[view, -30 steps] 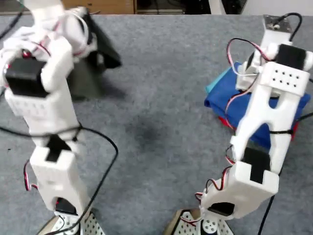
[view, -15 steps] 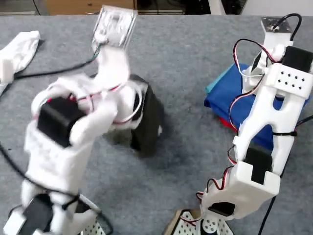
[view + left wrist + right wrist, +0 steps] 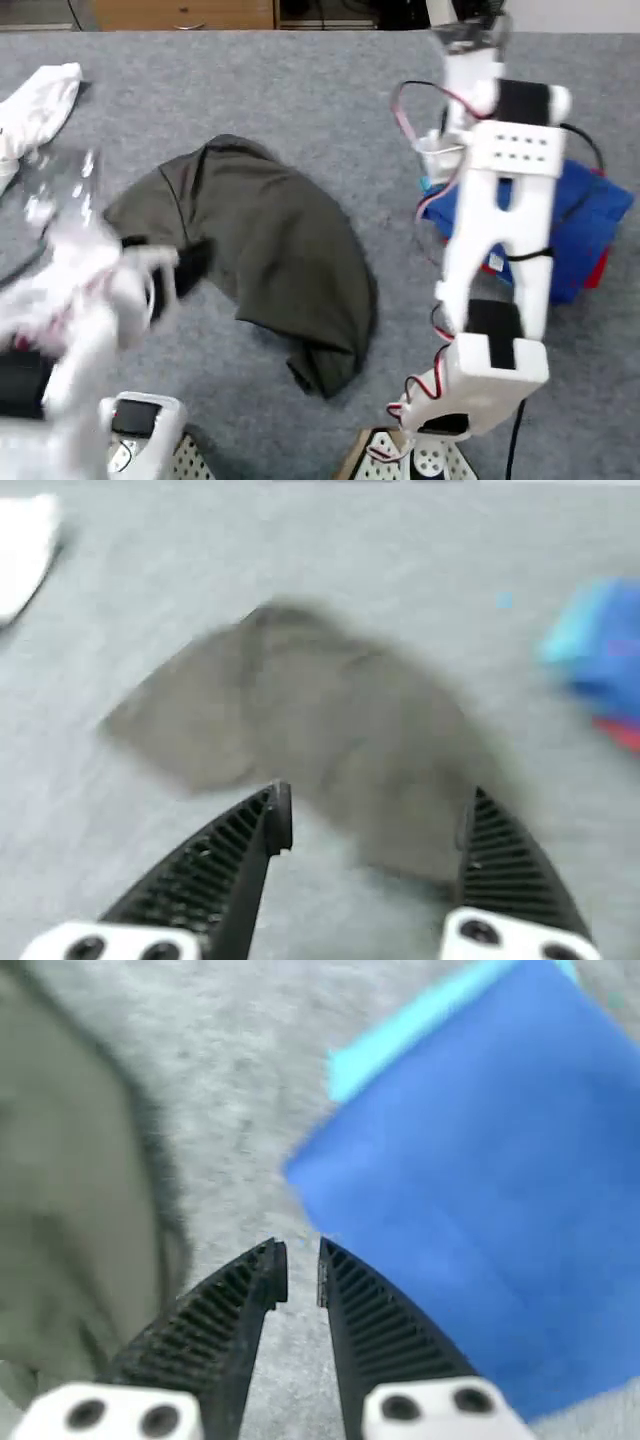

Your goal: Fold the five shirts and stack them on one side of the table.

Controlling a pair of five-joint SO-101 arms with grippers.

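At the far left a white shirt point(image 3: 40, 100) lies bunched and is cut off by the picture's edge. The left wrist view likewise catches just a corner of it point(image 3: 25, 555). The left arm point(image 3: 70, 300) is hard to make out from above, and its dark end overlaps the olive shirt's near edge, so I cannot tell whether they touch. Its own camera is plainer: the left tool point(image 3: 378, 810) stands wide, with nothing between the jaws.

The olive shirt point(image 3: 270, 240) is spread, unfolded and rumpled, on the grey tabletop point(image 3: 330, 90), left of centre. From the left wrist it lies just beyond the jaw tips point(image 3: 300, 710), its lower edge running between them.

The right arm point(image 3: 495, 200) stands upright and hides the left part of the stack behind it. The right tool point(image 3: 300, 1255) is narrow, a thin slit between the jaws and nothing held. It hangs above bare tabletop, with the olive shirt to one side and the blue shirt's point(image 3: 480, 1190) edge just beside the other jaw. A teal layer point(image 3: 400, 1040) shows at that shirt's far edge.

From above the folded blue shirt point(image 3: 580, 220) tops the stack at the right, with a red layer point(image 3: 598, 270) beneath it.
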